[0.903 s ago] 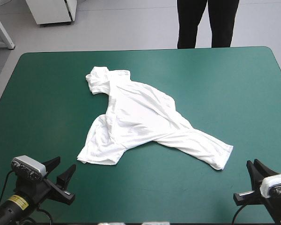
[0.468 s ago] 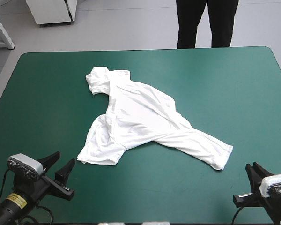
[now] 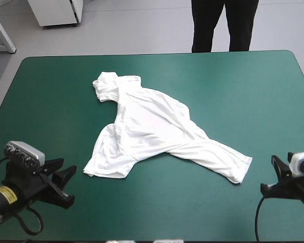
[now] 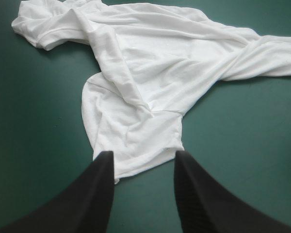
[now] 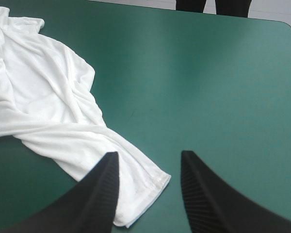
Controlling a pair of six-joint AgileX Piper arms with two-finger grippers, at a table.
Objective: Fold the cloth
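Left pincer (image 4: 144, 155) partly open at the white T-shirt's (image 3: 152, 131) near-left edge — right pincer (image 5: 150, 154) also partly open, at its near-right end.

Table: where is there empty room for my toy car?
The teal-green table is bare between the T-shirt and its far right corner, and along its left edge. The middle is crowded, and the near corners hold the left gripper and right gripper.
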